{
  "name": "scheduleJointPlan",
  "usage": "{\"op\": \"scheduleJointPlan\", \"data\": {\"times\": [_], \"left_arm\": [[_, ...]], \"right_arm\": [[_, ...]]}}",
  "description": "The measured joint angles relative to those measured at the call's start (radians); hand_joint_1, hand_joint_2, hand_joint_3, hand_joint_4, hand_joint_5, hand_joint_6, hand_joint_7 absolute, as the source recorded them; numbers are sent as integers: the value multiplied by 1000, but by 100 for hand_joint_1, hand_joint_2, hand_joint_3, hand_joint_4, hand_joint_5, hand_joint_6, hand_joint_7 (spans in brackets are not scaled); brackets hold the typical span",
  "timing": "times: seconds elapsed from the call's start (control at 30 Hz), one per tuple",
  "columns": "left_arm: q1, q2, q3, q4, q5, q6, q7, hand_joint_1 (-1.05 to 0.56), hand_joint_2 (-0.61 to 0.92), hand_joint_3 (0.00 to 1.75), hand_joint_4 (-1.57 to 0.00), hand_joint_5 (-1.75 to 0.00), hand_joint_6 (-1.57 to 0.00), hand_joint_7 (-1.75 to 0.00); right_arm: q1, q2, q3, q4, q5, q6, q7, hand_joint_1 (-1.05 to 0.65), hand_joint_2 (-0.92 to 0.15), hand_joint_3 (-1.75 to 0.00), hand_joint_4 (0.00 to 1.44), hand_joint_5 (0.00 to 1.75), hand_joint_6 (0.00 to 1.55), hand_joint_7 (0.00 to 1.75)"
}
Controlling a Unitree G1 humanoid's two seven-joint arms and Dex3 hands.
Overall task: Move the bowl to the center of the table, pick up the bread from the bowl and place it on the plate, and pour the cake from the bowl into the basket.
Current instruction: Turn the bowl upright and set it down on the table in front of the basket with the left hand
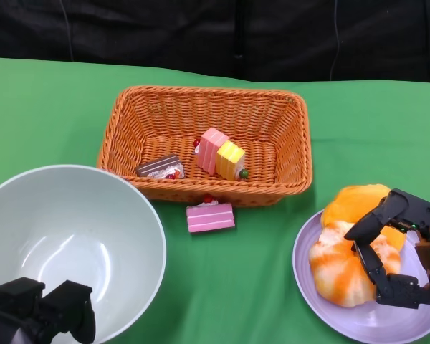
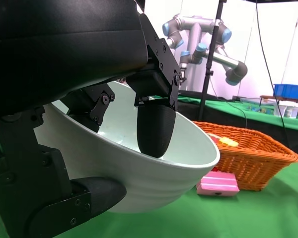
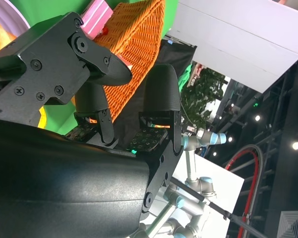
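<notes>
Bowl gripped at its near rim by left hand, emptied. Bread lies on plate; right hand nearly closed above it, nothing held. One cake lies just outside basket; bowl is best set down level, away from it.

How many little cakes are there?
4. Three are in the basket: a chocolate cake, a pink cake and a yellow cake. Another pink one lies on the table just in front of the basket. None seem hidden.
</notes>
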Motion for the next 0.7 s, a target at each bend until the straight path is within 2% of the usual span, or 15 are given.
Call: {"op": "scheduleJointPlan", "data": {"times": [0.5, 0.7], "left_arm": [[-21, 24, -31, 33, -65, 8, -1, -5, 8, 162, -103, -175, -85, -175], [-45, 32, -36, 76, -86, 20, -3, -3, 9, 161, -102, -175, -84, -175]], "right_arm": [[1, 0, 0, -3, -2, 10, 1, 10, -34, -133, 69, 146, 70, 118], [1, 0, 2, -3, -3, 10, 1, 8, -35, -131, 69, 146, 69, 119]]}}
